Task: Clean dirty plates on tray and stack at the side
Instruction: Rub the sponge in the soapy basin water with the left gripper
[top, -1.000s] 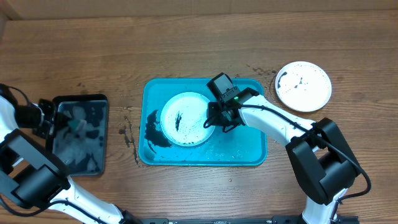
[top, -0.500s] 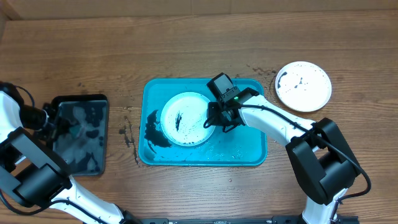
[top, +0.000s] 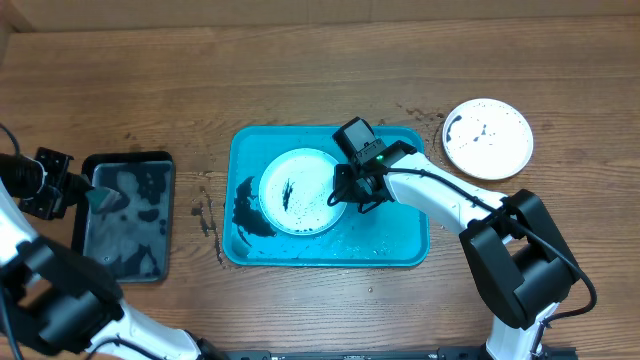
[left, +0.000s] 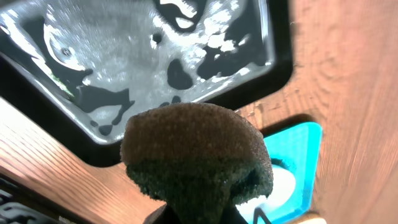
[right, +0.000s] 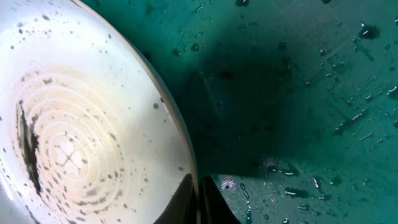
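**Plate pinched at its rim, sponge held far off to the left**

The right tool (top: 343, 196) is clenched on the right-hand rim of a white plate (top: 296, 190) lying in the middle of the turquoise tray (top: 400, 252). In the right wrist view its thin fingertips (right: 200, 198) meet on the plate's edge at the bottom of the frame. That is a narrow hold on a wet, curved lip. If a sponge pushes hard across the plate, I judge the rim could slide out of the pinch. The plate could also pivot and skate over the water drops (right: 273, 165) on the tray floor. A black smear (top: 245, 208) lies on the tray just left of the plate, so a shifted plate could pick up fresh dirt underneath.

The left tool (top: 86, 196), at the far left of the overhead frame, grips a dark sponge (left: 196, 155) at the left edge of the black tray (top: 160, 158), which holds foamy water. The sponge looks soaked, so it may drip if carried over the bare tabletop (top: 320, 70) to the plate. Both arms would then work close together over one tray and might knock.

A second white plate (top: 487, 138) sits alone on the tabletop at upper right, speckled black, so it looks uncleaned. No third plate shows.

No brand, label or writing can be read anywhere. The only mark is a small green light (top: 380, 158) on the right arm.
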